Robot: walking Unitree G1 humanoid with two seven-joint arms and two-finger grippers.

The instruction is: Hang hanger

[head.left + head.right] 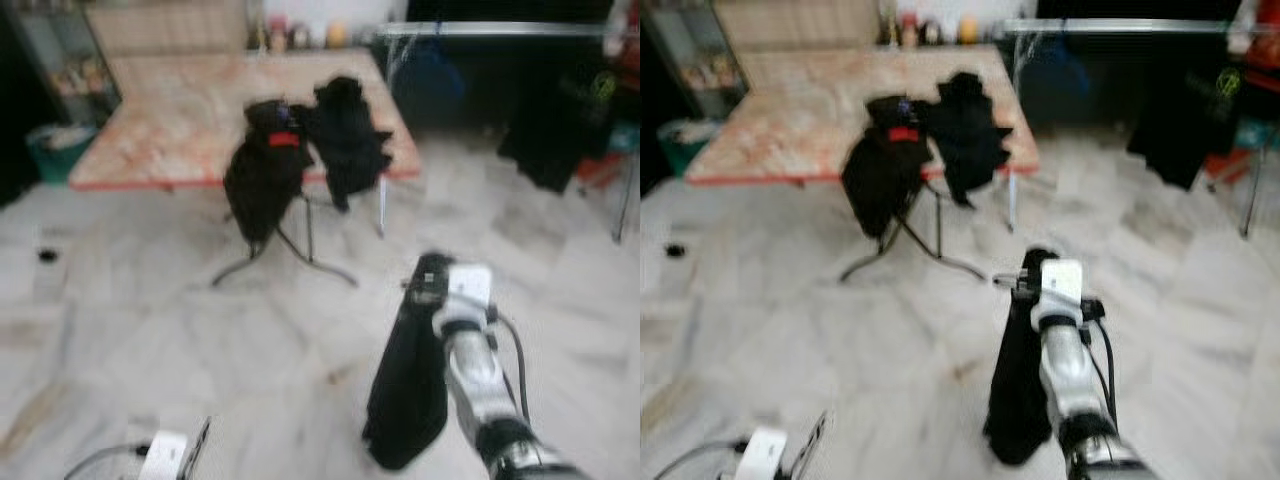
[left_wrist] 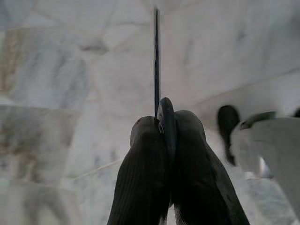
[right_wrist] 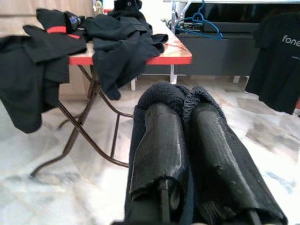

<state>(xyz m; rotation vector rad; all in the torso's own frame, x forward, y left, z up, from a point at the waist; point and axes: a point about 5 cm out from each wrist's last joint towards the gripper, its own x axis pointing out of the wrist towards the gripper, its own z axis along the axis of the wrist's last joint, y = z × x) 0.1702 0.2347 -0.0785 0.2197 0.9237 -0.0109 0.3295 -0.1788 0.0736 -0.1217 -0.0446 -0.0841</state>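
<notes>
My right gripper [image 1: 428, 283] is held out high over the marble floor, shut on the top fold of a black garment [image 1: 405, 400] that hangs straight down from it. In the right wrist view the cloth [image 3: 185, 98] bulges between the two black fingers [image 3: 161, 140]. My left gripper [image 2: 166, 123] is shut on a thin dark hanger [image 2: 156, 61], seen edge-on and sticking out past the fingertips. That gripper [image 1: 195, 448] sits at the bottom left of the left eye view. Far ahead to the right runs a clothes rail [image 1: 500, 30].
A folding table [image 1: 170, 120] with a red edge stands ahead, black clothes [image 1: 300, 150] heaped on it and spilling over the front. On the rail hang a blue hanger [image 3: 201, 21] and a black T-shirt [image 3: 276, 61]. A green bin [image 1: 60, 150] stands at the left.
</notes>
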